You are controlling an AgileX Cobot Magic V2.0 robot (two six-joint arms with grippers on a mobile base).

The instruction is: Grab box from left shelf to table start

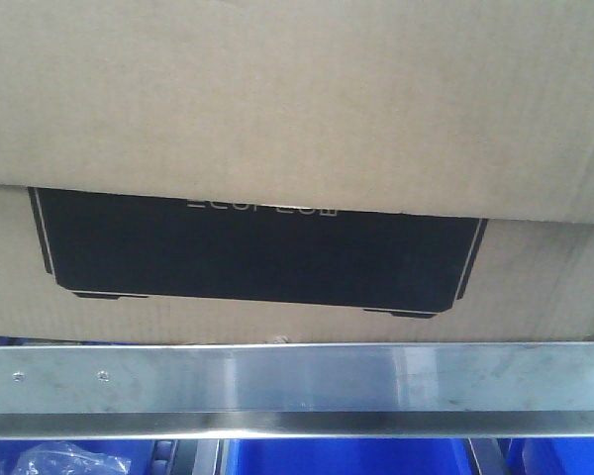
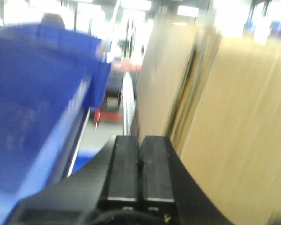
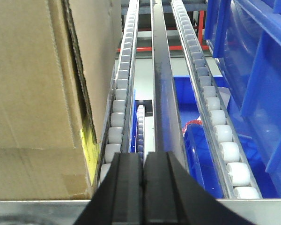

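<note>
Squarely ahead in the front view, the box (image 1: pixel 297 99) sits on the left shelf (image 1: pixel 297 381) just behind its brushed front rail. Its long axis runs side to side, parallel to that rail. The black panel (image 1: pixel 257 252) faces the camera, and a tan fold of cardboard overlaps its white lettering. Blue bins (image 1: pixel 346 457) show below the rail.

The right gripper (image 3: pixel 144 157) is at the shelf edge with its jaws pressed together, empty. The box (image 3: pixel 33 93) is just to its left, resting on the roller tracks (image 3: pixel 215 126), and more blue bins stand to its right. The left gripper (image 2: pixel 140 140) is likewise closed on nothing, with the box's side (image 2: pixel 243 122) close on its right. That view is blurred.
</note>
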